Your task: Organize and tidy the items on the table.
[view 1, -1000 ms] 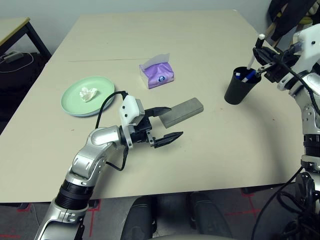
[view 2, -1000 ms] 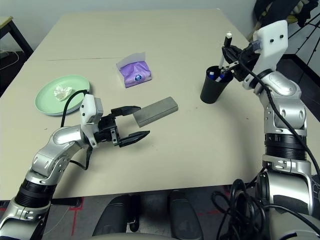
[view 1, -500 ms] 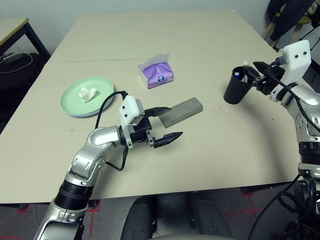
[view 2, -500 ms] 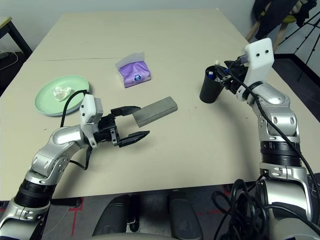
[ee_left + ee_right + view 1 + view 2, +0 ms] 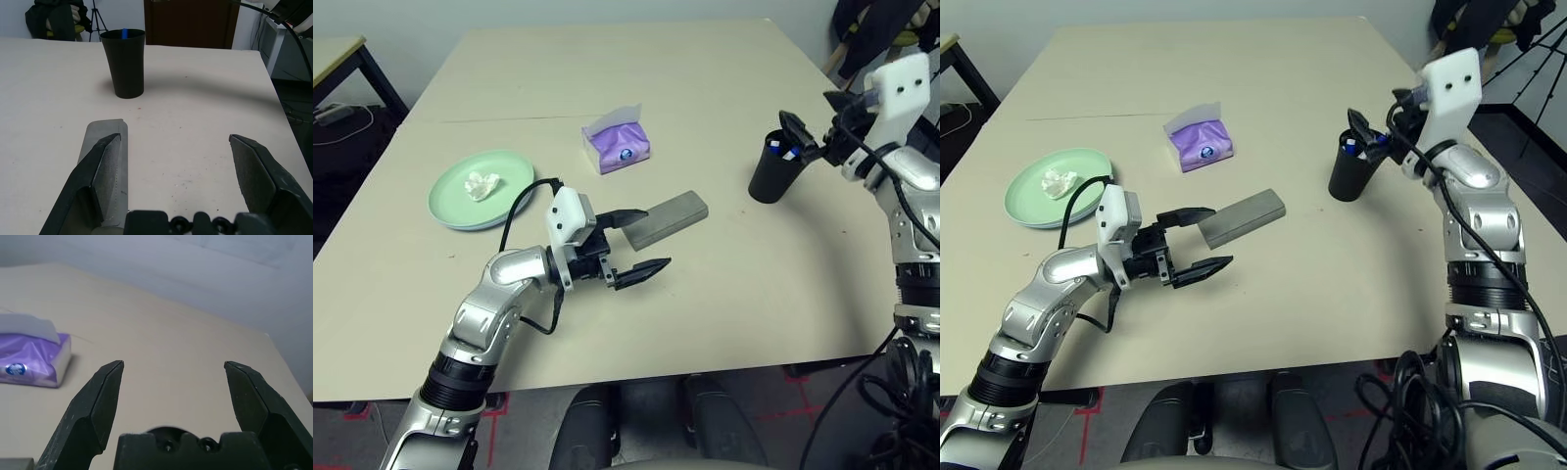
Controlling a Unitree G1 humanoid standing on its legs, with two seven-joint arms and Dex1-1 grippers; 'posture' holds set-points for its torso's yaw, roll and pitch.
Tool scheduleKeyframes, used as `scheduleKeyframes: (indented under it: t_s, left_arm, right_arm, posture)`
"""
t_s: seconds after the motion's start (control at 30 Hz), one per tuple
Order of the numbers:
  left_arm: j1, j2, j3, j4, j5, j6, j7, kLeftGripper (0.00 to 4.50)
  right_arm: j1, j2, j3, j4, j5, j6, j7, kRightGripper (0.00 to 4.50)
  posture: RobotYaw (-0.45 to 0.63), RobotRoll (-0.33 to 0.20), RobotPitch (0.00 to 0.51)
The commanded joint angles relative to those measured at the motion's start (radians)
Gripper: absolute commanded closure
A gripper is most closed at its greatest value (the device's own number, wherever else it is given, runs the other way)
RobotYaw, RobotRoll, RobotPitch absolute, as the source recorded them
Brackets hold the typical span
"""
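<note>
Here, the grey glasses case [image 5: 669, 217] lies mid-table [image 5: 705, 323] just beside the left gripper [image 5: 639, 241], jaws wide and empty, while the right gripper [image 5: 1371, 135] hovers spread above the black cup [image 5: 772, 170], with a purple tissue pack [image 5: 620, 145] and mint green plate [image 5: 481, 187] beyond.

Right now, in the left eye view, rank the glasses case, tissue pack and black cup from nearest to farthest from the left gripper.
1. Glasses case: right beside the left gripper, below its upper finger.
2. Tissue pack: farther up the table, just beyond the case.
3. Black cup: far off on the right side, by the right gripper.
</note>
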Motion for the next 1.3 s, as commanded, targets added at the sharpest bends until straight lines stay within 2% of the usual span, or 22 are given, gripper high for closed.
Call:
scheduleKeyframes:
  t_s: [0.03,0.23,0.37,0.53,0.87,1.03,1.3]
  left_arm:
    - [-0.024,-0.012,0.01,0.032,0.022,-0.024,0.015,0.0]
    - [-0.089,-0.068,0.076,0.107,0.054,-0.076,0.132,0.0]
    - [-0.151,-0.143,0.179,0.169,0.106,-0.132,0.335,0.0]
    - [-0.178,-0.209,0.31,0.151,0.103,-0.114,0.55,0.0]
    - [-0.084,-0.214,0.419,0.078,0.144,-0.108,0.752,0.0]
    - [-0.024,-0.212,0.431,0.037,0.146,-0.104,0.78,0.0]
    - [0.069,-0.197,0.487,0.046,0.179,-0.133,0.819,0.0]
  right_arm:
    - [-0.016,0.03,0.037,-0.073,0.02,-0.006,0.019,0.01]
    - [-0.023,0.087,0.064,-0.118,0.018,0.004,-0.015,0.01]
    - [-0.026,0.135,0.019,-0.103,0.034,0.034,-0.099,0.01]
    - [0.003,0.159,-0.025,-0.073,0.054,0.054,-0.165,0.01]
    - [0.093,0.165,-0.113,0.048,0.037,-0.077,-0.256,0.01]
    - [0.123,0.161,-0.153,0.084,0.041,-0.114,-0.302,0.01]
    - [0.24,0.147,-0.237,0.034,0.049,-0.169,-0.366,0.01]
  posture:
    - [-0.03,0.0,0.085]
    - [-0.02,0.0,0.081]
    - [-0.01,0.0,0.078]
    - [0.0,0.0,0.072]
    - [0.02,0.0,0.073]
    - [0.02,0.0,0.077]
    - [0.02,0.0,0.079]
